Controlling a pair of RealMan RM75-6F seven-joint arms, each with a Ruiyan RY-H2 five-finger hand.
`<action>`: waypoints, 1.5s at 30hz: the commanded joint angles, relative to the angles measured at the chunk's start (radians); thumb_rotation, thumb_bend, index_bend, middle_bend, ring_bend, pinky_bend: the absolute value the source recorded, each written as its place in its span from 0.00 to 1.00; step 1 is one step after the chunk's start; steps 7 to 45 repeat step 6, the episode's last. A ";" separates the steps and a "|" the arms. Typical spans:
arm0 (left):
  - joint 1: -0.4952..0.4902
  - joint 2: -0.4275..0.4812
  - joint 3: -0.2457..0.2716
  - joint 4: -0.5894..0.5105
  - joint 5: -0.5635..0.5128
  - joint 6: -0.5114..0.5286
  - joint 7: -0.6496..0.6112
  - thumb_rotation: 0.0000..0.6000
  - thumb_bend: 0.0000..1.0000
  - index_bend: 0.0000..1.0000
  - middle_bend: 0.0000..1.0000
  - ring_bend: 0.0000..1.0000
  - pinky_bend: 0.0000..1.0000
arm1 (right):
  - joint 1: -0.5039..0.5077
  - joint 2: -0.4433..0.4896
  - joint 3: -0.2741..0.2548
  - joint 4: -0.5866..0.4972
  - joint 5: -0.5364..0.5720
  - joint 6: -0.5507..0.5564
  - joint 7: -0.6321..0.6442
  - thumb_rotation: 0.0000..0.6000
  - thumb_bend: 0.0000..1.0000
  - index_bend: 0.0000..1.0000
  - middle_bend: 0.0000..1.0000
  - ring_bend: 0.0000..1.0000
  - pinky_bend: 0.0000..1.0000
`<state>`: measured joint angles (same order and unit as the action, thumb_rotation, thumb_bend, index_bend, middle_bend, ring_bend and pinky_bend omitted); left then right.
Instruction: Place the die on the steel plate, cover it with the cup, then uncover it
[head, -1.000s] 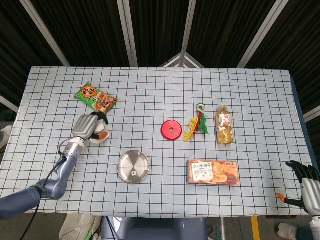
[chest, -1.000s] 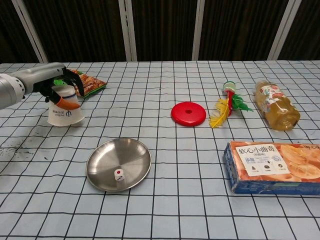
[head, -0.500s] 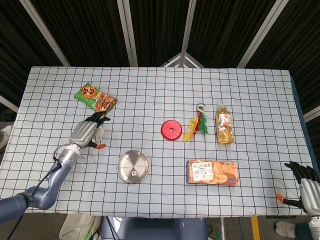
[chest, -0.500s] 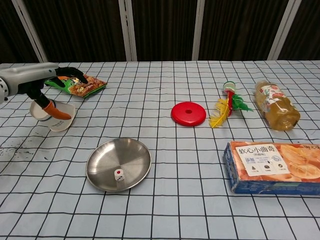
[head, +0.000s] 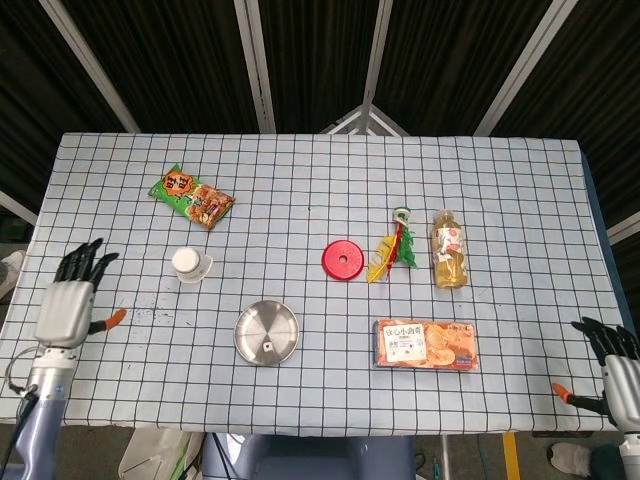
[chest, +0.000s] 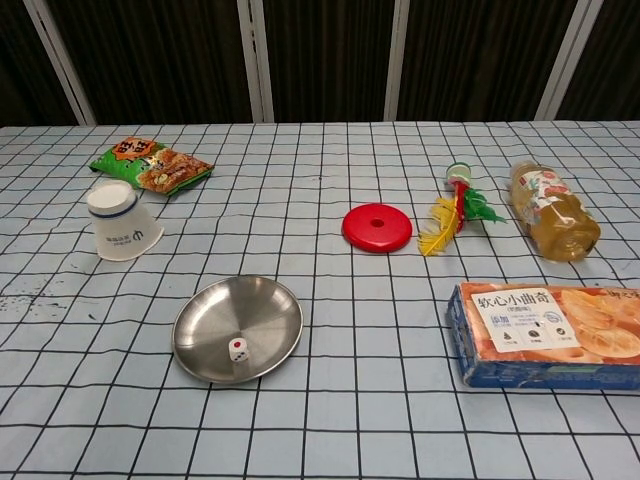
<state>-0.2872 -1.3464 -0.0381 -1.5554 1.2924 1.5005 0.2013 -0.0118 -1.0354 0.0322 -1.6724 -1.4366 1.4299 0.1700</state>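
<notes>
Since the earlier frames, the left hand (head: 68, 302) has let go of the white paper cup (chest: 122, 221) and drawn back to the table's left edge, where it hovers with fingers spread and nothing in them. That cup now stands upside down, rim on the checkered tablecloth (head: 300, 190), up-left of the round steel plate (chest: 205, 330) and well apart from it. Plate and die sit as before.

The small white die (chest: 237, 349) lies uncovered on the steel plate, toward the plate's near rim.

The right hand (head: 615, 370) hangs off the table's near right corner, far right of the steel plate, fingers apart and empty.

Open cloth surrounds the steel plate on all sides. A green-and-orange snack packet (chest: 150, 164) lies beyond the cup. A red plastic disc (chest: 377, 227) sits up-right of the plate, with a feathered shuttlecock toy (chest: 456, 205) and a lying bottle of amber drink (chest: 553, 211) further right. An orange-and-blue biscuit box (chest: 550, 333) lies right of the plate.

Only the head view shows either hand; the chest view shows neither, but shows the die's dots, which the head view renders as a speck.
</notes>
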 joint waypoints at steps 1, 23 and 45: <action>0.041 -0.046 0.021 0.106 0.004 0.022 -0.006 1.00 0.27 0.15 0.00 0.00 0.07 | -0.003 -0.003 0.002 0.003 -0.008 0.014 -0.005 1.00 0.06 0.20 0.14 0.13 0.00; 0.060 -0.051 0.003 0.145 0.017 0.053 -0.030 1.00 0.27 0.16 0.00 0.00 0.07 | -0.007 -0.002 0.010 0.003 -0.004 0.030 -0.006 1.00 0.06 0.20 0.14 0.13 0.00; 0.060 -0.051 0.003 0.145 0.017 0.053 -0.030 1.00 0.27 0.16 0.00 0.00 0.07 | -0.007 -0.002 0.010 0.003 -0.004 0.030 -0.006 1.00 0.06 0.20 0.14 0.13 0.00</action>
